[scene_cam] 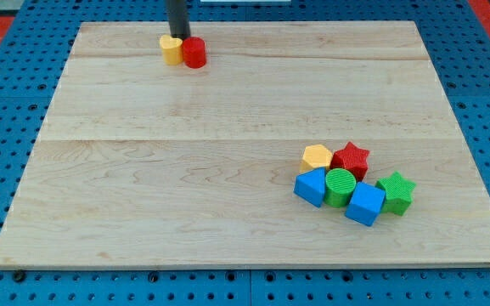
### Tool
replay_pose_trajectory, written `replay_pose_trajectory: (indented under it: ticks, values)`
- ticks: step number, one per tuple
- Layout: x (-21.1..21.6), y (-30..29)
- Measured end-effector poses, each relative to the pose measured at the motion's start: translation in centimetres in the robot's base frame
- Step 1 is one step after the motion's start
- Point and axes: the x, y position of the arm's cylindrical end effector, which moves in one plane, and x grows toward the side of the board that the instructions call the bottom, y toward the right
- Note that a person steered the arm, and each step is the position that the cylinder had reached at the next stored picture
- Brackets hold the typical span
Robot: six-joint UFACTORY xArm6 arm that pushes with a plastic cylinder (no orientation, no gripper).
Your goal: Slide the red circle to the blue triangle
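The red circle (pixel 194 53) sits near the view's top edge of the wooden board, touching a yellow heart (pixel 171 49) on its left. My tip (pixel 179 38) is just above the seam between these two blocks, at their top side. Two blue blocks lie in a cluster at the view's lower right. The left one (pixel 310 186) looks like the blue triangle and the right one (pixel 365 204) looks like a cube. The cluster is far from the red circle.
The cluster also holds a yellow hexagon (pixel 317 156), a red star (pixel 351 159), a green circle (pixel 340 187) and a green star (pixel 396 192), packed close together. The wooden board (pixel 185 187) lies on a blue pegboard (pixel 7 110).
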Motion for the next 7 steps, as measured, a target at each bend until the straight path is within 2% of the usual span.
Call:
replay_pose_trajectory:
  ticks: [1, 2, 4, 5, 6, 7]
  values:
    - [3.7, 2.7]
    - [7.1, 2.9]
    - [16.6, 11.2]
    - [20.1, 14.0]
    - [22.8, 15.9]
    - [22.8, 14.0]
